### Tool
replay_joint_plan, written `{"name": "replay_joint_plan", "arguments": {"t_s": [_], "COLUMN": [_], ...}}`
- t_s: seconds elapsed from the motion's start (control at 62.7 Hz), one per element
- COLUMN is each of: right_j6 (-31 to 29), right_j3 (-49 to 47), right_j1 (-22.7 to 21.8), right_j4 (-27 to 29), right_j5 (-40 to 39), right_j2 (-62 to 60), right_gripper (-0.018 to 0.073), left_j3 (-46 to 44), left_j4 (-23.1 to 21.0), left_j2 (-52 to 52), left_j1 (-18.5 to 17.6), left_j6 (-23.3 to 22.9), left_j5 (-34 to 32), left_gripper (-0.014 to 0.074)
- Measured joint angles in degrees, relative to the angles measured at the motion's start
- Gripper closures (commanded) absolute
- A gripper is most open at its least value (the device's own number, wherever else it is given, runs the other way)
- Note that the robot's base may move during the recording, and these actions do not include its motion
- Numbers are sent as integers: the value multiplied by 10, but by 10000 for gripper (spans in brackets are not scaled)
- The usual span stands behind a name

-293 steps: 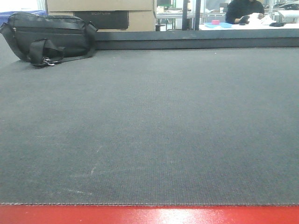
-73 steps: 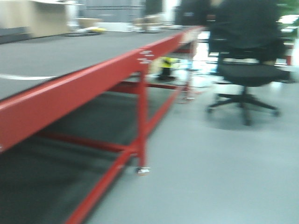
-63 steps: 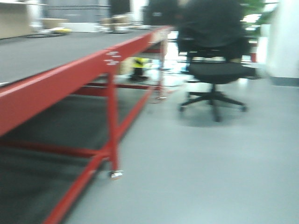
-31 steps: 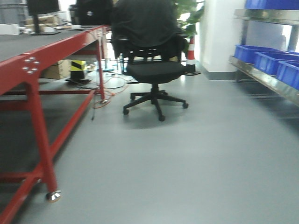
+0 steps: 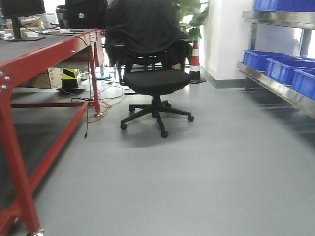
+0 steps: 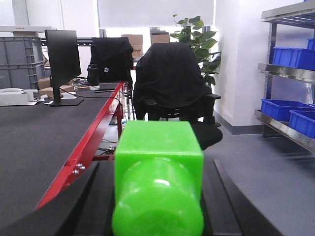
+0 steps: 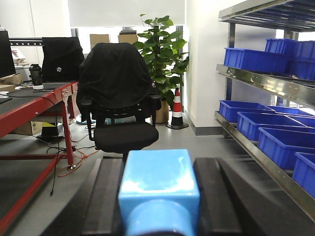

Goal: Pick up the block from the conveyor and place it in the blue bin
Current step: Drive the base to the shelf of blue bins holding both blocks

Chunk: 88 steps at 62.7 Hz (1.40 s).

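View swung off conveyor (image 5: 34,56); fingers (image 6: 93,201) hold green block (image 6: 158,172), blue block (image 7: 158,184).

L claw (image 6: 156,189) & R claw (image 7: 158,179): each w/ two broad, flat, matte-black slab fingers (image 6: 91,201).

The conveyor (image 5: 49,51) has a dark grey belt on a glossy red frame, the floor (image 5: 221,172) is pale grey, and the office chair (image 5: 155,78) is black. The green block (image 6: 157,172) is bright lime and the blue block (image 7: 158,182) a light sky blue, while the bins (image 7: 253,59) on the steel-grey shelves (image 7: 266,81) are a deeper royal blue. The traffic cone (image 7: 176,110) is banded red and white, and a box (image 5: 70,74) under the conveyor bears yellow-and-black stripes.
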Motion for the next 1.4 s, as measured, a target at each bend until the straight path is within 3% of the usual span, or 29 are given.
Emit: {"name": "replay_joint_plan", "arguments": {"t_s": [1.403], "right_j6": [0], "right_j3": [0], "right_j1": [0], "right_j4": [0], "right_j5": [0], "right_j2": [0], "right_gripper": [713], "left_j3": [0], "left_j4": [0], "left_j2": [0], "left_j1": [0], "left_j6": [0], "left_j5": [0], "left_gripper": [708]}}
